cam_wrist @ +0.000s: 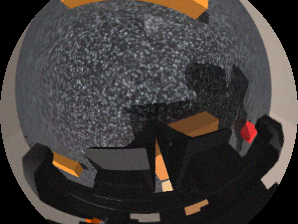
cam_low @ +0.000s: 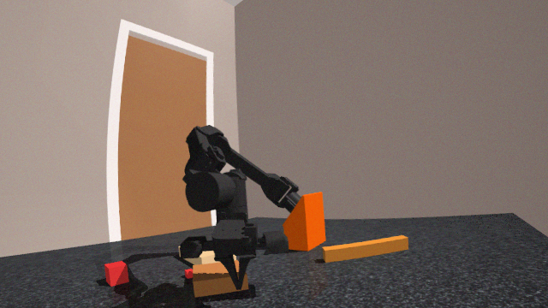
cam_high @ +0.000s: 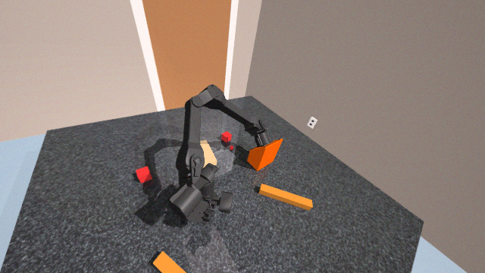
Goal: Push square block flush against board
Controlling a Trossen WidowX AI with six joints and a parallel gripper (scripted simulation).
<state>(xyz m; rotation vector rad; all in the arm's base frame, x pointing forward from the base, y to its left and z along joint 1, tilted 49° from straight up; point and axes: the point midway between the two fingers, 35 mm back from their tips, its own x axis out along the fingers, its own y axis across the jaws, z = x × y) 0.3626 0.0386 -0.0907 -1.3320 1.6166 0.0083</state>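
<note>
The orange square block [cam_high: 265, 155] [cam_low: 305, 224] lies flat on the dark table. My gripper [cam_high: 264, 142] [cam_low: 294, 201] is shut and empty. It is low at the table beside the block, and its fingertips partly hide the block. The long orange board [cam_high: 285, 196] [cam_low: 365, 249] lies flat to the right of the block. A wide gap separates the board from the block. In the wrist view the board runs across the top, with bare table between it and my fingers.
One red cube [cam_high: 143, 174] [cam_high: 226, 136] and a tan block [cam_high: 208, 152] lie toward the arm's base [cam_high: 197, 201], and another red cube lies far to the left. A second orange board [cam_high: 167, 263] lies at the table's front edge. The walls stand close behind and to the right.
</note>
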